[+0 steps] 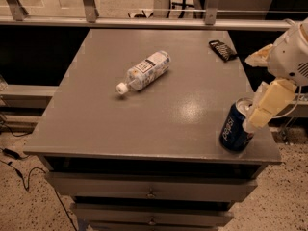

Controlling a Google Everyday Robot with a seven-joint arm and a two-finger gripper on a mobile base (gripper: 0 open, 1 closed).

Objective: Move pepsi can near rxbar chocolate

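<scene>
The pepsi can, dark blue with white lettering and a silver top, stands upright at the table's front right corner. My gripper hangs from the white arm at the right edge and reaches down to the can's top right side, overlapping its rim. The rxbar chocolate, a small black-wrapped bar, lies flat at the far right of the table, well behind the can.
A clear plastic bottle with a white cap lies on its side in the middle of the grey table. Drawers sit below the table front. A metal rail runs behind the table's far edge.
</scene>
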